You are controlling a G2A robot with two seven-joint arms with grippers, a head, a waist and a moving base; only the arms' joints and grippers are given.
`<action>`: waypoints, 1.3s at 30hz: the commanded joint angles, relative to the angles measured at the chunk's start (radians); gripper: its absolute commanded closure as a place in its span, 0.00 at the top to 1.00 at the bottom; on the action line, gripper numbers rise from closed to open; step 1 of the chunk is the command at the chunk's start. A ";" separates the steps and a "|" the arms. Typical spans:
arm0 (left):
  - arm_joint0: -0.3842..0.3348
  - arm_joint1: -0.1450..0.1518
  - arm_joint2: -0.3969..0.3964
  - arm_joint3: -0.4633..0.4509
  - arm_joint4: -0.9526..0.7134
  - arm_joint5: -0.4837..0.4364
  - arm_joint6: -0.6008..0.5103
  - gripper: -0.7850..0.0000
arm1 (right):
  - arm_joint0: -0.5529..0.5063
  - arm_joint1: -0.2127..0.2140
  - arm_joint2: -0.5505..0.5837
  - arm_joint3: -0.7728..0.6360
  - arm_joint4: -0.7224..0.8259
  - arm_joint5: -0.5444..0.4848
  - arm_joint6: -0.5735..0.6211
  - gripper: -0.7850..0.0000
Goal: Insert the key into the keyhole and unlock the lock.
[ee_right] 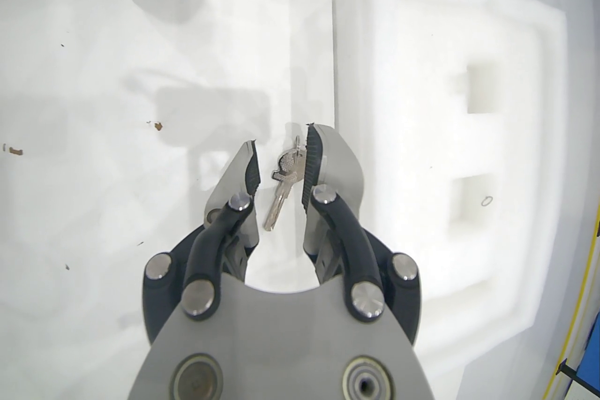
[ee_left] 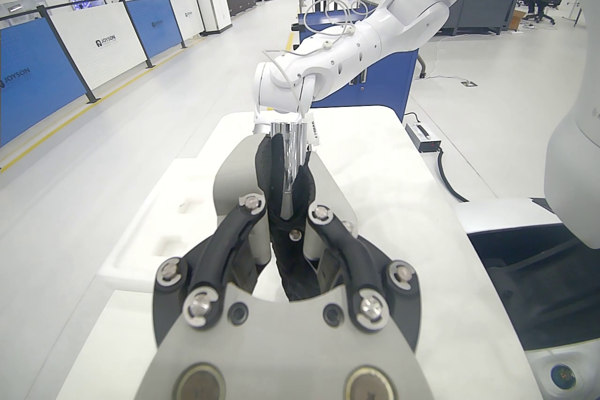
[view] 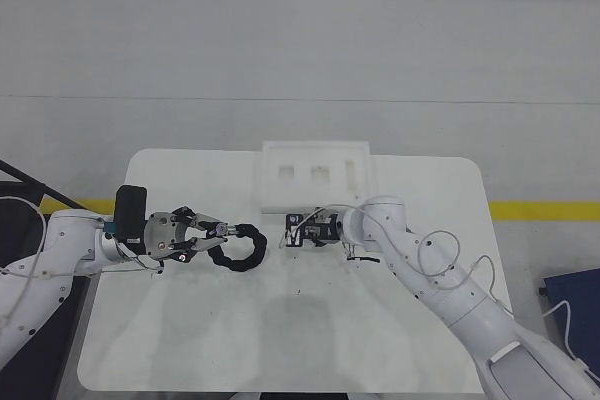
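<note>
jaws of right gripper (ee_right: pixel 280 135) apart around key (ee_right: pixel 281 186), left gripper's (ee_left: pixel 285 172) on lock (ee_left: pixel 294 139)

The top camera is looking straight down from high overhead, taking in the whole table (view: pixel 180 330) and foam tray (view: pixel 275 190). The left wrist camera is looking nearly level along its fingers (ee_left: pixel 229 181) across the table. The right wrist camera is hanging close, facing down at that same tray's edge.
</note>
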 commanded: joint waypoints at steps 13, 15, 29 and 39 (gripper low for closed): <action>0.000 0.000 0.000 0.000 0.000 0.000 0.000 0.00 | 0.022 -0.029 -0.017 0.070 0.045 0.020 0.009 0.26; 0.000 0.000 0.000 0.000 0.000 0.000 0.000 0.00 | 0.029 -0.036 -0.023 0.084 0.048 0.028 0.009 0.26; 0.000 0.000 0.000 0.000 0.000 0.000 0.000 0.00 | 0.057 -0.062 -0.036 0.145 0.052 0.051 0.002 0.00; 0.000 0.000 0.000 0.000 0.000 0.000 0.000 0.00 | -0.016 -0.008 0.106 -0.028 0.120 -0.033 0.063 0.00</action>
